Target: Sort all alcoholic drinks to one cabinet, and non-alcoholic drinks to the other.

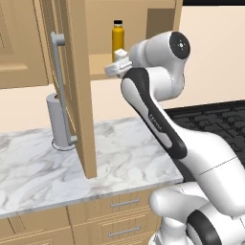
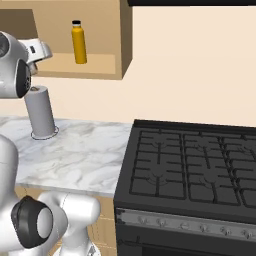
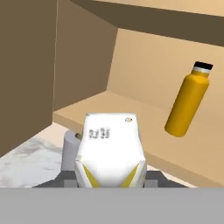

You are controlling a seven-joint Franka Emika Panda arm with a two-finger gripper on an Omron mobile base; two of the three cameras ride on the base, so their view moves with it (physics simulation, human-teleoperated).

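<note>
Orange bottle (image 1: 117, 41): slim smooth cylinder, orange-yellow, black cap with a pale band beneath it. It stands upright on the shelf of the narrow cabinet (image 1: 162, 19), a light-tan wooden box, plain matt finish, flat square-edged panels. Its door (image 1: 76, 86) is swung open towards the camera and carries a long vertical grey bar handle (image 1: 60, 81).

Gripper (image 3: 109, 175): positioned at the front edge of the same shelf, well apart from the bottle. The jaws are set wide and close against the sides of a white carton (image 3: 111, 148), a box with a folded gable top, yellow stripes at its lower corners and a small block of dark print on its upper face; the print is too blurred to read.

Bench (image 1: 43, 167): white marble with grey veining, polished, tan drawer fronts with grey bar pulls below. A plain grey cylinder (image 2: 41, 112) stands upright on it, inside a thin ring mark.

A black stove (image 2: 195, 170) with cast grates adjoins the bench. Wall behind is plain cream.
</note>
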